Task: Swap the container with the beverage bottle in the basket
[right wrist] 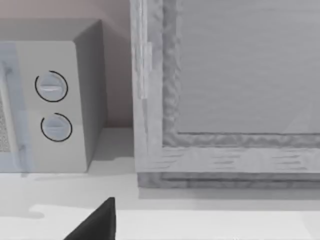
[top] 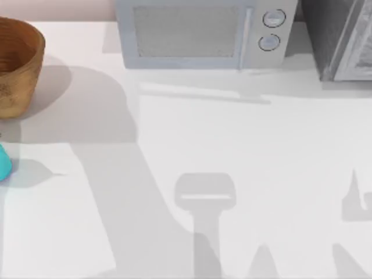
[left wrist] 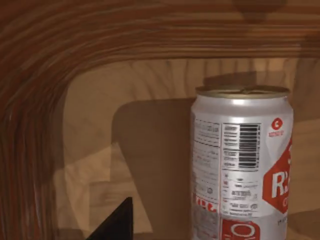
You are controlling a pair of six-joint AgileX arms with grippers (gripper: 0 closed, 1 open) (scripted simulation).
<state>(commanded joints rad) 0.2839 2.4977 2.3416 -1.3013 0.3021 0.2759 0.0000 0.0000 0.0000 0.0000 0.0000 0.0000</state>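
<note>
white table (top: 244,174), basket (top: 17,64) far left

On the can (left wrist: 241,165), a barcode and white letters "R" and "O" are seen on red; the fine print cannot be read.

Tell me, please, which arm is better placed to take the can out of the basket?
Left, probably. Its claw already faces the can inside the basket, whereas the right claw faces the grey box right of the microwave, far from it.
</note>
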